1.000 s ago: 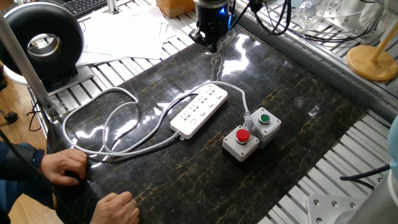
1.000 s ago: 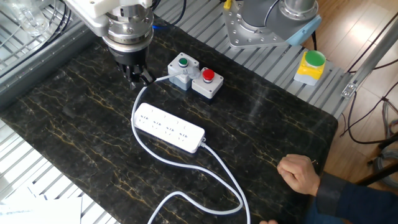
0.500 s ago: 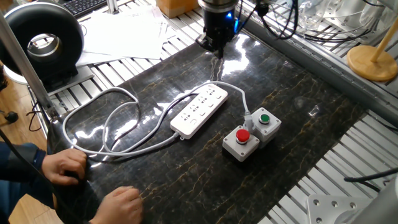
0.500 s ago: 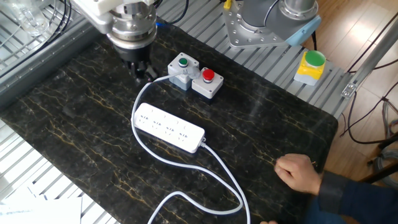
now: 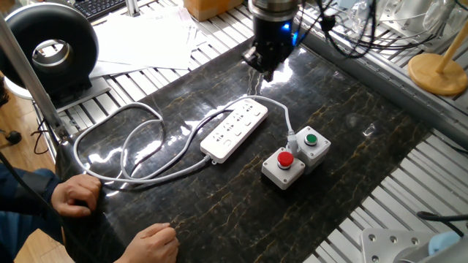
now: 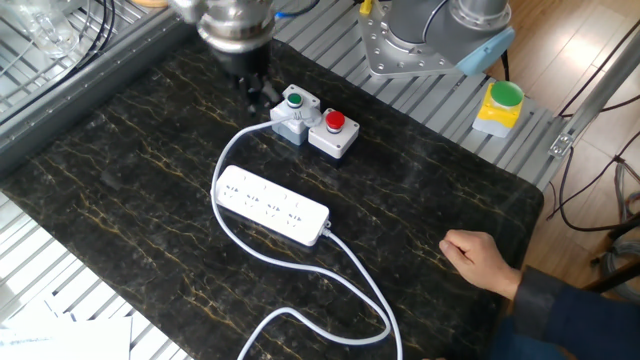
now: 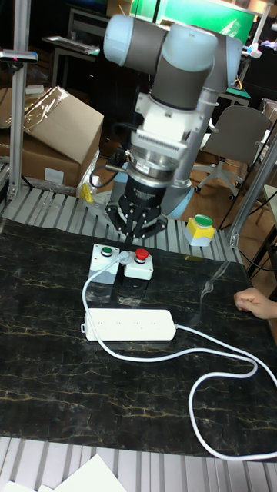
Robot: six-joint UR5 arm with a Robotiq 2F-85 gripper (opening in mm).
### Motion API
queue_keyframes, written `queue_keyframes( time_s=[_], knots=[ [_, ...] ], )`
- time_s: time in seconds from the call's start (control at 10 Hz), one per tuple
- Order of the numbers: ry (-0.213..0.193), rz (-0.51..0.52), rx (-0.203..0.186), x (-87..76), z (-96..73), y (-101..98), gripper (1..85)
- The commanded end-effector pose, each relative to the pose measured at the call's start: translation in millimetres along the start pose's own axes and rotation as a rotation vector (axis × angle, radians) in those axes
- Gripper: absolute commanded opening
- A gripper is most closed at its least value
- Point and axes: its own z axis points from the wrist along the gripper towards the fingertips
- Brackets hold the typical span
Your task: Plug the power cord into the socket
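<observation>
Gripper (image 5: 262,71) is seen hanging fingers-down over the black marble-pattern mat (image 5: 351,131), at the mat edge nearest the arm base in the tall fixed view, just behind the grey box with the green button (image 6: 293,100); compared with a second ago it has been shifted sideways along that edge, from above the cord bend toward the button boxes. Fingers are close together with nothing gripped, though the exact gap cannot be told. The socket sits in the white power strip (image 5: 235,129), lying flat near the mat centre, position unchanged. The power cord (image 5: 124,139) is laid in loose loops over the mat corner near the person; no plug tip can be made out there. The same cord is run past the strip's far end to its plug end at the button boxes. The red-button box (image 6: 332,131) is touching the green one. One of the person's hands (image 5: 75,195) is kept at the cord loops; the other hand (image 5: 146,245) has been moved slightly along the near mat edge.
</observation>
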Motion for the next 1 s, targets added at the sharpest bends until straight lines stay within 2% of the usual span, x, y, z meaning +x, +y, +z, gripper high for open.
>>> queue_keyframes(
  time_s=[0.0,0.1,0.3,0.5,0.7,0.8,0.9],
  knots=[
    [0.010,-0.041,-0.008,17.3,0.9,-15.3,1.7],
    [0.005,-0.047,0.010,16.0,3.3,-20.6,1.7],
    [0.021,-0.046,0.055,19.8,3.2,-32.8,1.7],
    [0.021,-0.004,0.034,20.2,3.5,-27.2,1.7],
    [0.034,0.039,0.043,23.8,3.3,-29.4,1.7],
    [-0.012,0.097,0.141,13.3,1.1,-55.1,1.7],
    [-0.026,0.122,0.084,9.4,2.7,-40.5,1.7]
  ],
)
